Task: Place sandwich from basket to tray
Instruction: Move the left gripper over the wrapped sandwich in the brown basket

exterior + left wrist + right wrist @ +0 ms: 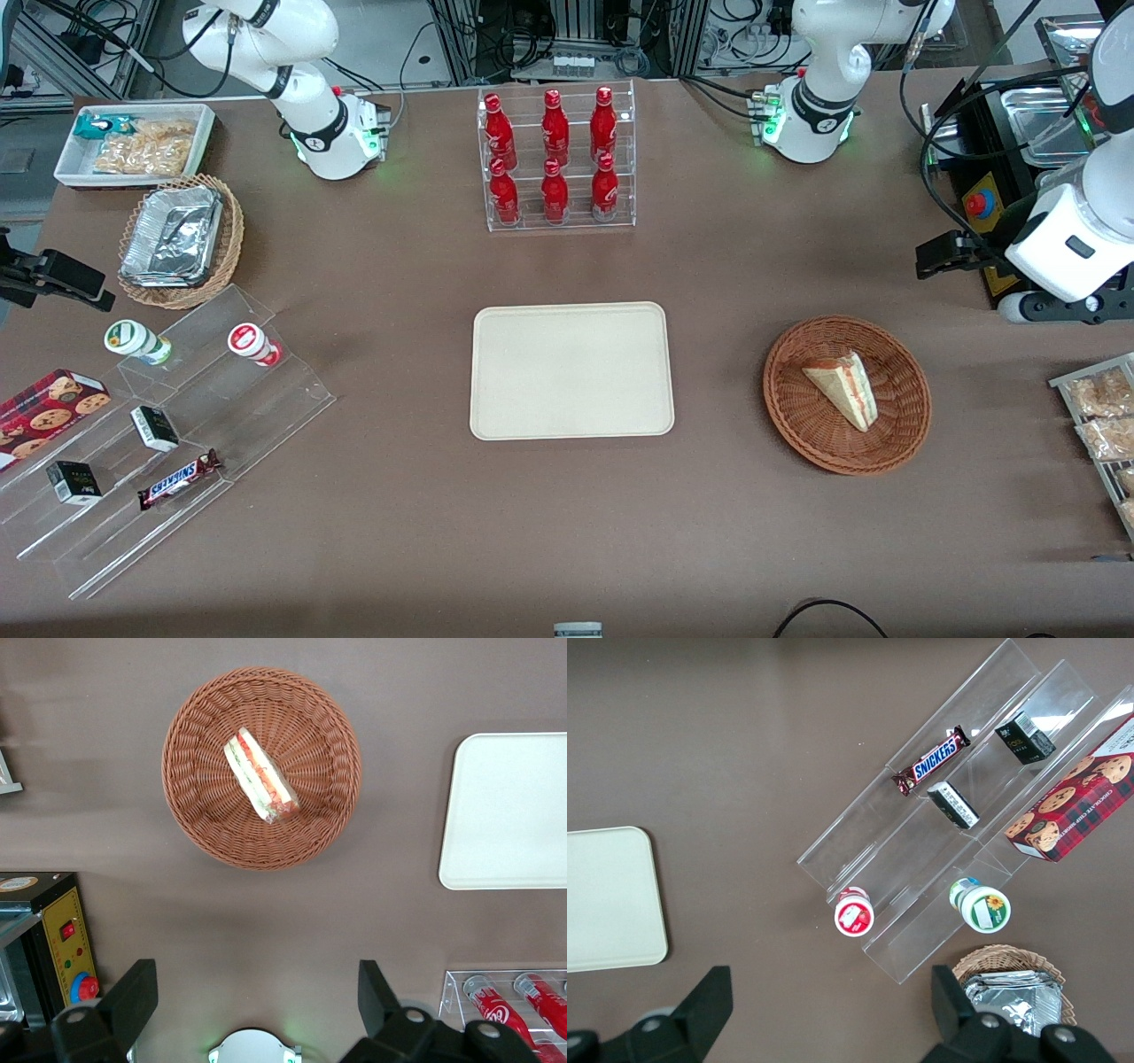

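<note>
Your gripper (pixel 252 992) hangs high above the table (pixel 399 532) near the working arm's end, farther from the front camera than the basket (pixel 904 425), with its fingers (pixel 133 997) spread wide and nothing between them. The sandwich (pixel 843 388) lies inside the basket, roughly at its middle, resting on its side (the red and green filling edge shows clearly from the wrist camera). The tray (pixel 496 416) sits bare at the centre of the table, well apart from the basket.

The step in hand looks like the approach. Bring the gripper over the basket's middle before descending, not while descending, so the fingers clear the woven rim. Turn the wrist so the fingers close across the two flat bread faces, near the thick end of the wedge rather than the tip. The bread is probably soft, so close gently, then lift straight up until clear of the rim before heading toward the tray.
</note>
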Robot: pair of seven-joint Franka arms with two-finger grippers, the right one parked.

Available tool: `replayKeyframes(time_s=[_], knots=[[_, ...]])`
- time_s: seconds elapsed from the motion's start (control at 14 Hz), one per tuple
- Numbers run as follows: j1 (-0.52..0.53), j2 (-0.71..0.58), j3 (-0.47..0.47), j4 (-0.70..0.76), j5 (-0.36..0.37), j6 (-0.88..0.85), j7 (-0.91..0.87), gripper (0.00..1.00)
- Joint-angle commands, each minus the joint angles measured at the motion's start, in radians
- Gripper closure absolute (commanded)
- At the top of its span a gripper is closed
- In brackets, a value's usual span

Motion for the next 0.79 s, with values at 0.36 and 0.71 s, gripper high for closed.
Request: replayKeyframes(time_s=[0.36, 0.71], knots=[[-0.003, -0.006, 0.017, -0.183, 0.004, 0.107, -0.002, 0.00], [-0.004, -0.009, 0.028, -0.418, 0.004, 0.371, -0.004, 0.00]])
